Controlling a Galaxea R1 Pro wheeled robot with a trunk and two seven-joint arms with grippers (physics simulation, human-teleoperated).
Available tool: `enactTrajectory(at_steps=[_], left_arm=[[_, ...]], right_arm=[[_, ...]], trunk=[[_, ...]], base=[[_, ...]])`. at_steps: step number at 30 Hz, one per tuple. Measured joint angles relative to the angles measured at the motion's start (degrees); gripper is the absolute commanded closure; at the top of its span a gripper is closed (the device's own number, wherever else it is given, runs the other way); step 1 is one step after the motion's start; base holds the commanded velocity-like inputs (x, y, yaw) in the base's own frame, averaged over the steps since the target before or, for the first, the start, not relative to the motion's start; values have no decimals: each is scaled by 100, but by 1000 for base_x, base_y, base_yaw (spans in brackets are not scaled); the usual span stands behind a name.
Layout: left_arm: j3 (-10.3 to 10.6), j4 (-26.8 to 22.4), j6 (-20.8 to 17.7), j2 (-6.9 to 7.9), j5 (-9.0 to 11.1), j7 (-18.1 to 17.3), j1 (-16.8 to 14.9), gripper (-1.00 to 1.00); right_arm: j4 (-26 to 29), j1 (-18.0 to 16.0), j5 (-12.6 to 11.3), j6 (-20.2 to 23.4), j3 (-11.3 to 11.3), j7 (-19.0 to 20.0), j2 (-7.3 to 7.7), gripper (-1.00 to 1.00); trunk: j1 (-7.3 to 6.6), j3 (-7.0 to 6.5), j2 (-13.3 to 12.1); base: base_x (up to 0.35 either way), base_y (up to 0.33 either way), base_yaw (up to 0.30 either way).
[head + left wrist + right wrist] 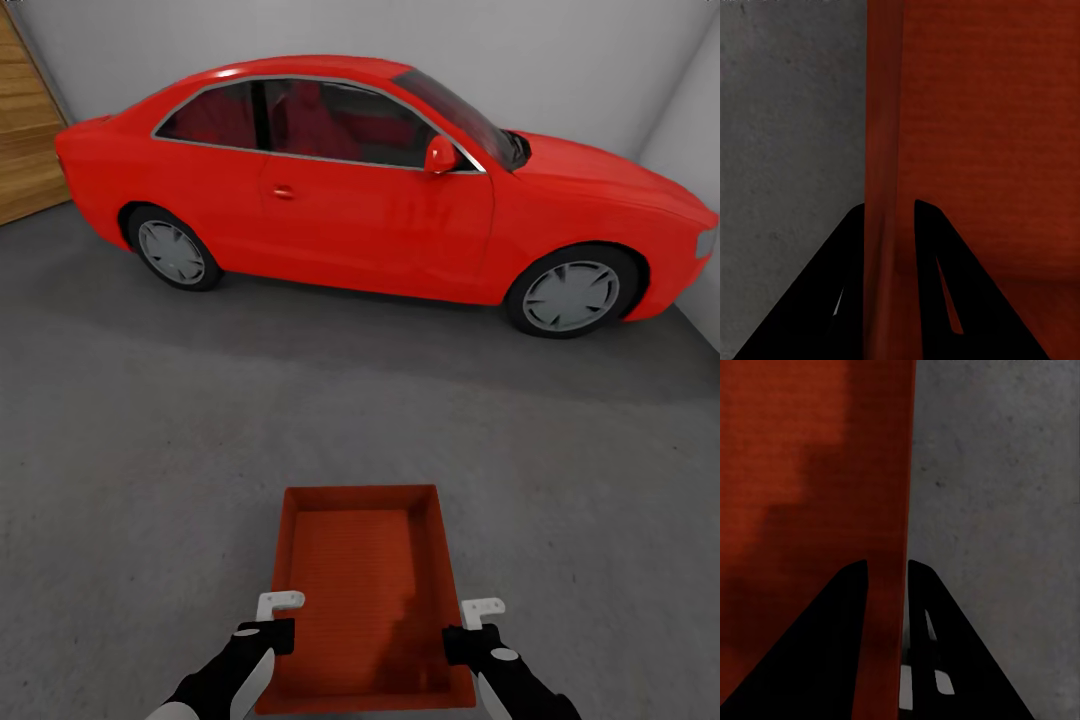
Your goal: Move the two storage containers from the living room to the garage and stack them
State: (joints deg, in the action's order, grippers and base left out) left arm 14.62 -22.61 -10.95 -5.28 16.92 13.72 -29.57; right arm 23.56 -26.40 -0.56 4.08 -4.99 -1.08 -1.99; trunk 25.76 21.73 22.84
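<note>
One orange-red storage container (365, 590), open-topped with a ribbed bottom, sits low in front of me over the grey concrete garage floor (140, 450). My left gripper (280, 628) clamps its left wall; in the left wrist view the gripper (889, 225) has that wall (885, 135) between its two dark fingers. My right gripper (466, 632) grips the right wall, and in the right wrist view this gripper (886, 577) straddles the wall's edge (889, 472). I cannot tell whether the bin rests on the floor. The second container is out of view.
A red two-door car (380, 200) stands broadside across the back of the garage, nose to the right. A wooden plank door (25, 130) is at the far left and white walls (600, 60) lie behind. Open concrete stretches between the bin and the car.
</note>
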Motion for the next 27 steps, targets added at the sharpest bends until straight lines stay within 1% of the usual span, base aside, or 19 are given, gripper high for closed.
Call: enactTrajectory(at_steps=[6, 18, 27], left_arm=[[-1, 3, -2, -1, -1, 0, 0, 100], [2, -4, 0, 1, 1, 1, 1, 100], [-3, -4, 0, -1, -4, 1, 3, 100]], right_arm=[[-2, 0, -2, 3, -3, 0, 1, 100], [-2, 0, 2, -6, 3, 0, -1, 100], [-3, 0, 3, -5, 5, 4, 1, 100]], trunk=[[0, -47, 0], [0, -151, 0], [0, -162, -1]], base=[[0, 0, 22], [0, 0, 68], [0, 0, 6]])
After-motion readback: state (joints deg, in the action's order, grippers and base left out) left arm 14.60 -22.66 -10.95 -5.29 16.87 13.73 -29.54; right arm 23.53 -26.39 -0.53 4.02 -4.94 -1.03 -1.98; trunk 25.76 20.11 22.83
